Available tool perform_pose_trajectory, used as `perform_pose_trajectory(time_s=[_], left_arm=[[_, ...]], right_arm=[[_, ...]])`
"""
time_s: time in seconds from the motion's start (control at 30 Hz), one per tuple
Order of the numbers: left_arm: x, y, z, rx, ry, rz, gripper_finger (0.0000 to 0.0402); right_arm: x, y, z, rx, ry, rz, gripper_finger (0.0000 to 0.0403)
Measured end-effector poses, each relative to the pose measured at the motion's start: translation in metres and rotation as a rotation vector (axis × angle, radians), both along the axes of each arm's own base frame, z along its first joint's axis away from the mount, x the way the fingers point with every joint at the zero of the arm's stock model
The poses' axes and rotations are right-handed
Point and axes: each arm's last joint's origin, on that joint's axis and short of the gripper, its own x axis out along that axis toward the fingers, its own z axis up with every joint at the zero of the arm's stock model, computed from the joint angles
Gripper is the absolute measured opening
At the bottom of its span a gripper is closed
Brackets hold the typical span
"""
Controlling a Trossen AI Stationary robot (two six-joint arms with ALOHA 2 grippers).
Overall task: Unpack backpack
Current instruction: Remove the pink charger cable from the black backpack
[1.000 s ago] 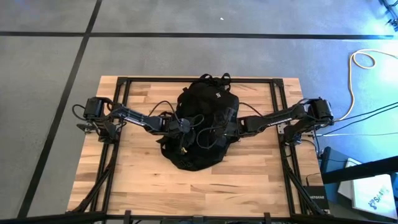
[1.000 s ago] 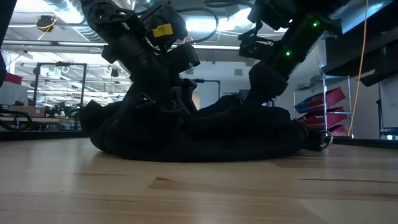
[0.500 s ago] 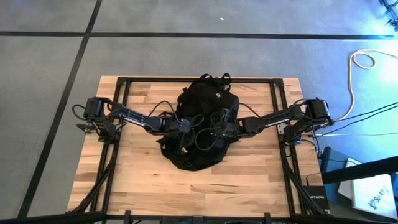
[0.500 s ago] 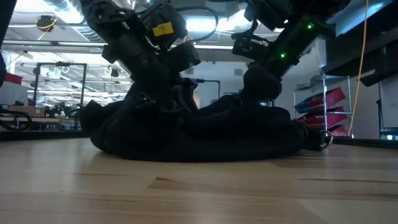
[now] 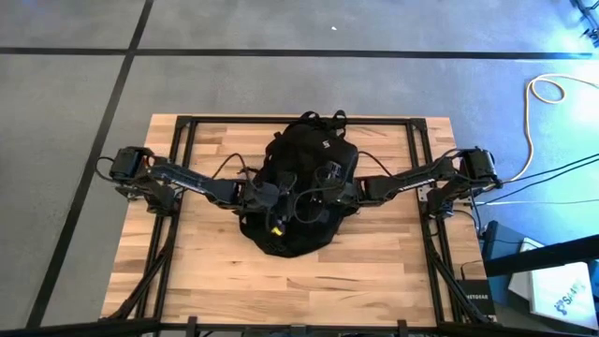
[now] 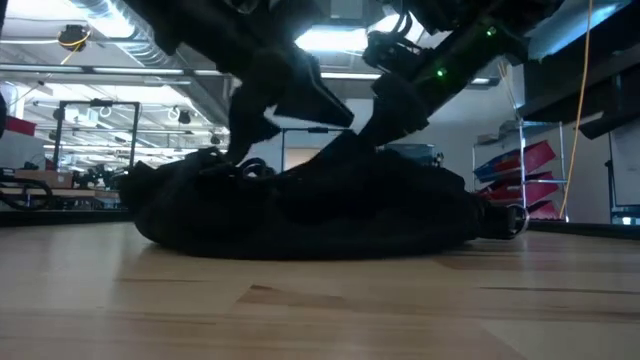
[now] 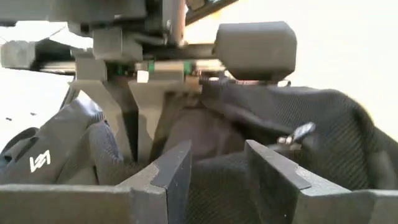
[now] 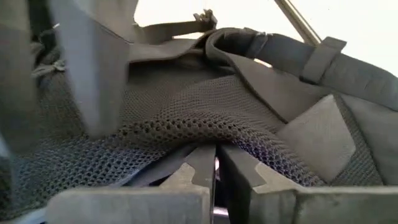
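High view: backpack (image 5: 298,192) under both arms; right jaws pinching mesh, left jaws parted.

1. One backpack (image 5: 301,183) lay on the table (image 5: 197,271).
2. One table was in view.
3. Two arms reached over it, with two grippers: left gripper (image 5: 273,195) and right gripper (image 5: 325,189).
4. One cable (image 5: 547,89) lay coiled on the floor.
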Motion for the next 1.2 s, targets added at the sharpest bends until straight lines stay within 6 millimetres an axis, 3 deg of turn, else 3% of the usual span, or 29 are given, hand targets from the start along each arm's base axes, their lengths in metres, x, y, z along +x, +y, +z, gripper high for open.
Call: perform_pose_trajectory(time_s=[0.23, 0.5, 0.8, 0.93, 1.2], left_arm=[[0.0, -0.014, -0.009, 0.055, 0.049, -0.084, 0.0134], [0.003, -0.01, -0.009, 0.034, 0.02, -0.047, 0.0134], [0.015, 0.021, -0.015, -0.056, -0.059, 0.088, 0.0134], [0.02, 0.02, -0.022, -0.045, -0.066, 0.108, 0.0133], [0.019, 0.013, -0.033, 0.109, 0.071, 0.31, 0.0133]], right_arm=[[0.006, 0.001, 0.008, -0.039, -0.086, 0.039, 0.0002], [0.007, 0.001, 0.009, -0.048, -0.095, 0.045, 0.0002], [0.007, 0.0, 0.01, -0.048, -0.105, 0.043, 0.0002], [0.007, 0.0, 0.01, -0.049, -0.105, 0.041, 0.0002], [0.008, 0.001, 0.013, -0.044, -0.13, 0.041, 0.0002]])
